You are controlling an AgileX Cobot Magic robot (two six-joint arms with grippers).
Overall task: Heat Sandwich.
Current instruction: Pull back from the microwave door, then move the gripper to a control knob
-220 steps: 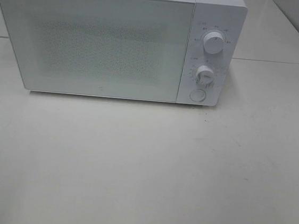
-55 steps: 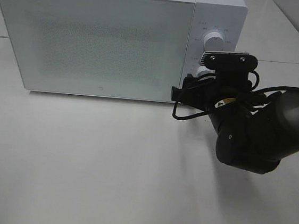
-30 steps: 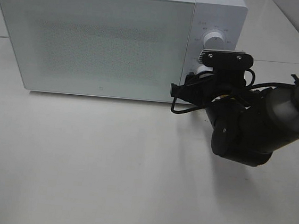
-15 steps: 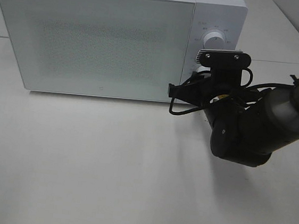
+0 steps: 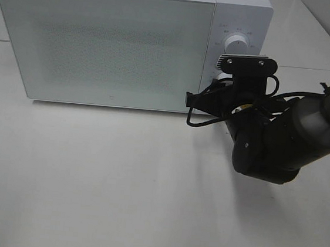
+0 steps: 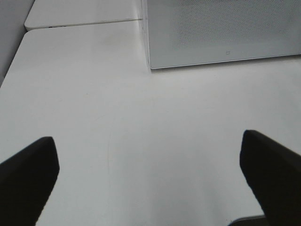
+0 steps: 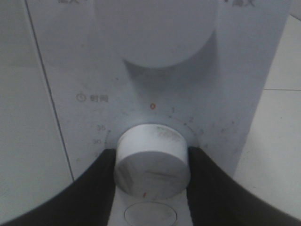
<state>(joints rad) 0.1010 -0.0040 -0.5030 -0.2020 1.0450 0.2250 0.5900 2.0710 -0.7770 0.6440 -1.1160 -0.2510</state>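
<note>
The sandwich is not in view. The white microwave [image 5: 102, 46] stands at the back of the table with its door shut. My right gripper [image 5: 224, 84] is at the control panel. In the right wrist view my right gripper [image 7: 151, 172] has its black fingers [image 7: 94, 188] pressed on both sides of the white timer knob [image 7: 153, 160], which has a red mark near its lower edge. My left gripper [image 6: 150, 174] is open and empty, held back high above the table.
The upper knob [image 5: 237, 44] sits above the timer knob, and a round button [image 7: 150, 214] sits below it. The white table [image 5: 117, 183] spreads in front of the microwave. A second white table [image 5: 304, 38] lies behind on the right.
My right arm came into view and reached the timer knob on the panel. Over the last second it has stayed almost still. The microwave door has stayed shut.
</note>
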